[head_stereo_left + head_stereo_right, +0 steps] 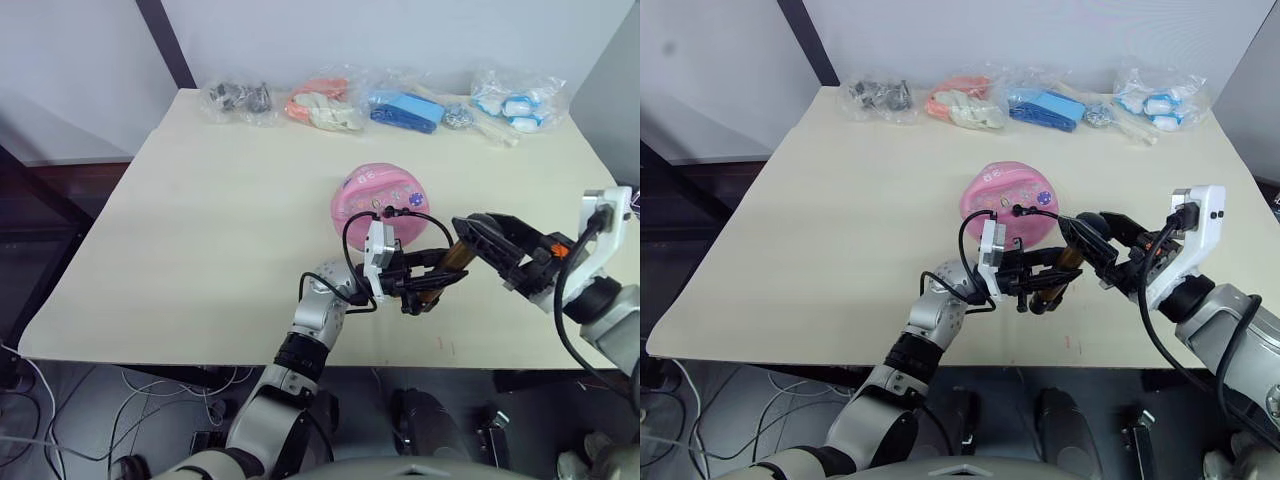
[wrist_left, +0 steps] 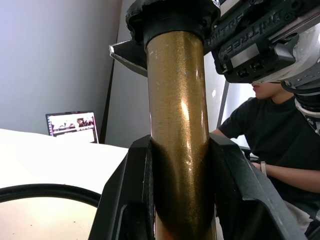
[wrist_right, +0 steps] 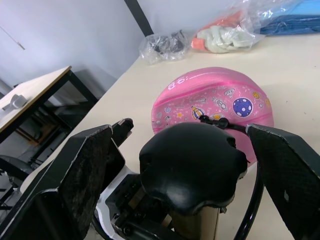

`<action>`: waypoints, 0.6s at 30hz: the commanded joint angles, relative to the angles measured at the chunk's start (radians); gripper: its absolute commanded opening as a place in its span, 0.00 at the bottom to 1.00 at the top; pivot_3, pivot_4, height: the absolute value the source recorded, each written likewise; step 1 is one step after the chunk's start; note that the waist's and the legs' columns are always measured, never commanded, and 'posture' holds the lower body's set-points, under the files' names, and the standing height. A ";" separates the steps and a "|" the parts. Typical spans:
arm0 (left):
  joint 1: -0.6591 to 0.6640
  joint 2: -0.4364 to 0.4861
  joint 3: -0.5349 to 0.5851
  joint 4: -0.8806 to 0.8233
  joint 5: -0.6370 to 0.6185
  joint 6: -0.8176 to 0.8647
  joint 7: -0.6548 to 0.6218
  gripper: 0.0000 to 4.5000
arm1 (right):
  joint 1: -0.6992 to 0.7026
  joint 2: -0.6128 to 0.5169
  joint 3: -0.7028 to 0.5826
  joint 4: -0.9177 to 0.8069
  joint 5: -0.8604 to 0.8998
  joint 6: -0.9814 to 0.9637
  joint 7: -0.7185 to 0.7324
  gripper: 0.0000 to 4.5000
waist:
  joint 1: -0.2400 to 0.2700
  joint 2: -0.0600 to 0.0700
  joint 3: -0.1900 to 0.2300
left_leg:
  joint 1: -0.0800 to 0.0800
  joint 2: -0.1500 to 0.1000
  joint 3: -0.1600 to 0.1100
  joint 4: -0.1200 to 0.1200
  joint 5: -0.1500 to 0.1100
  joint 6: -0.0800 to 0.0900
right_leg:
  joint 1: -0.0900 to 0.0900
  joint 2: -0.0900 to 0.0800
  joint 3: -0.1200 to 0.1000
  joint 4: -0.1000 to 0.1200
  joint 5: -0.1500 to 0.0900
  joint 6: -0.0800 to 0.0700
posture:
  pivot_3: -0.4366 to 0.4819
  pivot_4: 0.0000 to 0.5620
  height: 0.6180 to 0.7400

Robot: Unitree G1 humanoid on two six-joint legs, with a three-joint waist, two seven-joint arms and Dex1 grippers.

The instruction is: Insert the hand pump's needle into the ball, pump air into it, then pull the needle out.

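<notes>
Now hand pump (image 1: pixel 440 275) clamped in left pincer (image 1: pixel 420 290), ball (image 1: pixel 380 205) just beyond.

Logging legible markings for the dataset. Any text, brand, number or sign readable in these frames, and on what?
"unitree", raised lettering, seen upside down, on the black housing of the right gripper above the hand pump.
Prints on the ball: cartoon pictures, any lettering too small to read.
Laptop screen in the background: too blurred to read.
Plastic bags on the table: no legible labels.
</notes>
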 commanded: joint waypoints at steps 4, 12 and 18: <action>-0.029 -0.012 0.001 -0.037 -0.032 -0.002 0.003 0.22 | -0.010 0.018 0.003 -0.011 -0.018 -0.007 0.008 1.00 | 0.000 0.000 0.000 | 0.000 0.000 0.000 0.000 0.000 0.000 | 0.000 0.000 0.000 0.000 0.000 0.000 | 0.48 0.27 1.00; -0.030 -0.012 -0.002 -0.038 -0.036 0.000 0.004 0.22 | -0.021 0.031 0.012 -0.003 -0.042 -0.007 0.007 1.00 | 0.000 0.000 0.000 | 0.000 0.000 0.000 0.000 0.000 0.000 | 0.000 0.000 0.000 0.000 0.000 -0.001 | 0.48 0.27 1.00; -0.029 -0.013 -0.003 -0.042 -0.036 0.000 0.006 0.22 | -0.026 0.040 0.013 -0.002 -0.045 -0.002 0.011 0.88 | 0.000 0.000 0.000 | 0.000 0.000 0.000 0.000 0.000 0.000 | 0.000 0.000 0.000 0.000 -0.001 -0.001 | 0.48 0.27 1.00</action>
